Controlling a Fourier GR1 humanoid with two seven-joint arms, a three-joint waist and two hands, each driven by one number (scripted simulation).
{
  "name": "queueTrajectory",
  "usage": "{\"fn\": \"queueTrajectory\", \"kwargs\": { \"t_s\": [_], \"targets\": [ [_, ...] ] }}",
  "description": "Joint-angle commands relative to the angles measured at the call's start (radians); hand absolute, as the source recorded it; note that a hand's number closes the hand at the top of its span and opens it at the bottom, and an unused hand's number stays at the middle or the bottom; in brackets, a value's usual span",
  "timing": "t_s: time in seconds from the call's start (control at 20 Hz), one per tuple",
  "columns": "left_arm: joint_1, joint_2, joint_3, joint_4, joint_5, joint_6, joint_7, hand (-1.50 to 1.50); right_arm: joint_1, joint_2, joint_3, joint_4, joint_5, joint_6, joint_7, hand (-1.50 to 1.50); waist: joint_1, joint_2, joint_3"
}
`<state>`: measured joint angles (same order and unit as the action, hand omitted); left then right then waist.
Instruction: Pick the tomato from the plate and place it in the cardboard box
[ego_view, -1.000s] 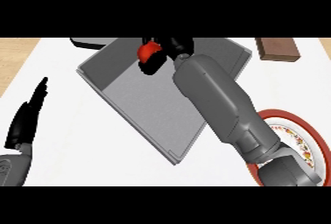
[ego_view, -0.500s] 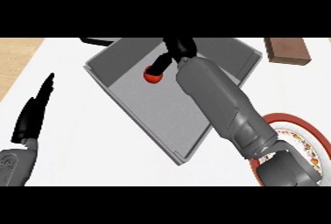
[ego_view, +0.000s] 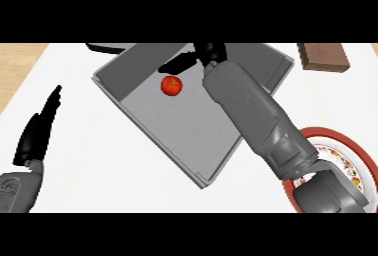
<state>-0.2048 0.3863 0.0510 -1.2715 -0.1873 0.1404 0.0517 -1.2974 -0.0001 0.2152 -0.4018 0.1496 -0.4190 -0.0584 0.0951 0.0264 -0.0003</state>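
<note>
Item: tomato (ego_view: 171, 85) — small, red, lying on the grey floor of the cardboard box (ego_view: 177, 125), toward its far end and apart from any hand.

Item: cardboard box — wide, shallow, grey inside, set at an angle across the white counter (ego_view: 96, 165).

Item: right hand (ego_view: 193, 59) — black, reaching over the box's far end, just beyond the tomato; fingers extended and relaxed, holding nothing.

Item: left hand (ego_view: 40, 127) — resting at the view's left edge, fingers straight and pointing up, nothing in it.

Item: plate (ego_view: 347, 150) — red-rimmed, patterned centre, at the right, partly behind the right forearm (no tomato on it).

Item: brown block (ego_view: 323, 56) — far right corner, well apart from the box.

Step in hand, as judged: release and withdrawal. To do it well, lift the right hand straight up before drawing back, keeping fingers spread so they neither brush the tomato nor catch the box wall.
</note>
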Motion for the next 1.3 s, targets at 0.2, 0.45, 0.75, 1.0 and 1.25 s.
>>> {"fn": "queueTrajectory", "kwargs": {
  "t_s": [0.2,0.45,0.75,1.0,1.25],
  "targets": [
    [0.012,-0.011,0.02,-0.027,-0.008,0.03,0.049,0.0,0.028,-0.028,-0.156,0.025,-0.128,0.018,-0.201,-1.5,-0.054,-0.012,0.001],
    [0.06,0.018,0.05,-0.061,0.011,-0.004,0.027,0.0,0.037,-0.129,-0.222,0.021,-0.17,0.108,-0.222,-1.5,-0.068,-0.02,0.001],
    [0.105,0.024,0.068,-0.061,0.008,-0.009,0.014,0.0,0.158,-0.312,-0.249,0.028,-0.177,0.255,-0.273,-1.5,-0.082,-0.022,0.001],
    [0.109,-0.019,0.043,-0.063,-0.027,0.022,0.007,0.0,0.206,-0.438,-0.27,0.019,-0.181,0.399,-0.324,-1.5,-0.082,-0.021,0.001],
    [0.105,-0.028,0.051,-0.065,-0.021,0.007,0.017,0.0,0.27,-0.5,-0.251,0.013,-0.153,0.518,-0.337,-1.5,-0.084,-0.024,0.001]
  ]
}}
